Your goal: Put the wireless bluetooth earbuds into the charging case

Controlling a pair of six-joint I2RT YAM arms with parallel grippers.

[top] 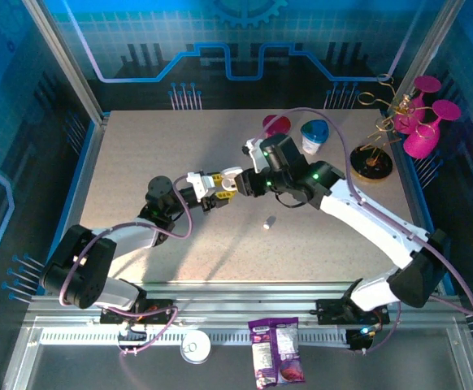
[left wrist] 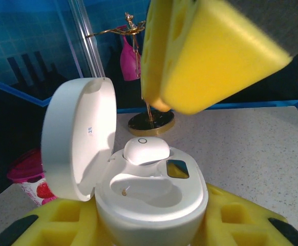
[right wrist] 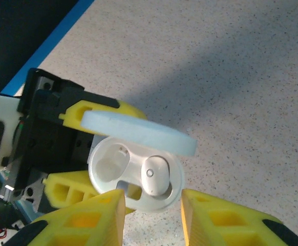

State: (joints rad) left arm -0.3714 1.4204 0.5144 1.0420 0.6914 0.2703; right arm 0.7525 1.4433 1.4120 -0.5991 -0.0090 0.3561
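Note:
The white charging case (left wrist: 154,205) stands with its lid (left wrist: 77,138) open, and my left gripper (left wrist: 151,223) is shut on its base with yellow fingers (left wrist: 62,225) on both sides. One white earbud (left wrist: 145,150) sits in the far socket; the near socket (left wrist: 141,185) is empty. In the right wrist view the case (right wrist: 133,192) with that earbud (right wrist: 155,175) lies just beyond my open right gripper (right wrist: 151,207), whose fingers (right wrist: 87,220) hold nothing. From above, the two grippers (top: 212,185) (top: 240,183) meet mid-table. Another earbud (top: 269,222) lies loose on the table.
At the back right stand a pink dish (top: 275,124), a blue-and-white cup (top: 314,136) and a gold stand (top: 373,165) with pink glasses (top: 425,122). A snack bag (top: 275,351) and a white disc (top: 196,347) lie on the near rail.

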